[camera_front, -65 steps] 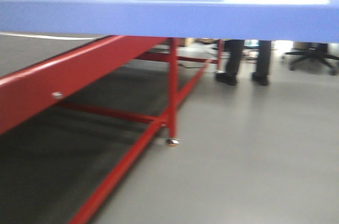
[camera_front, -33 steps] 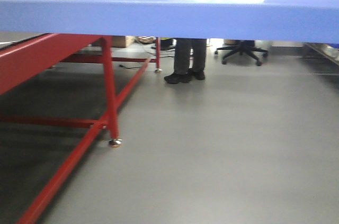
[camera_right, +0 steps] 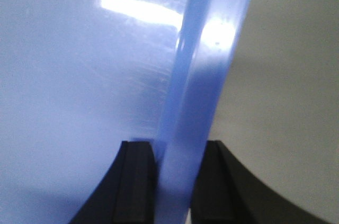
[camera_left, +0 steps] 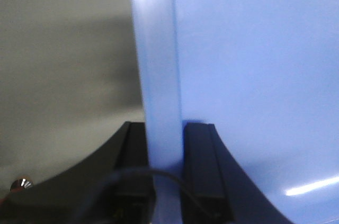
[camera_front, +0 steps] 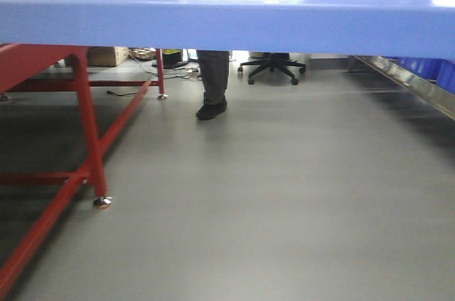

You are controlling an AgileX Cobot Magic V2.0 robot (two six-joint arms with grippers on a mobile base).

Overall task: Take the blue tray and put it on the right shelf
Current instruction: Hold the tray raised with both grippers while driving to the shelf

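The blue tray (camera_front: 227,23) was off any support and carried in the air. It spanned the full width of the front view, with its near rim level across the top of the frame. Nothing could be seen lying in the part of it that showed.

The left gripper (camera_left: 164,176) was clamped on the tray's left rim. One black finger (camera_left: 132,173) sat on the outer face of the rim and the other on the inner face, both touching the plastic. The right gripper (camera_right: 172,179) was closed on the opposite rim in the same way, with the rim pinched between its two fingers (camera_right: 135,181). Both grips appeared seated well down on the rim rather than on its edge.

Below the tray lay open grey floor (camera_front: 284,208). A red steel frame (camera_front: 89,123) stood to the left. The legs of a person (camera_front: 213,80) and an office chair (camera_front: 274,66) were farther back. The front rail of the right shelf (camera_front: 416,87) ran along the right edge of the view, with dark-blue bins (camera_front: 437,72) behind it.

Task status, as judged from these views: the grab was complete and the tray was lifted. The placing step was not yet done. The tray was well apart from the shelf, which lay off to the right, so the tray had yet to be brought over the shelf, lowered and let go by both grippers.
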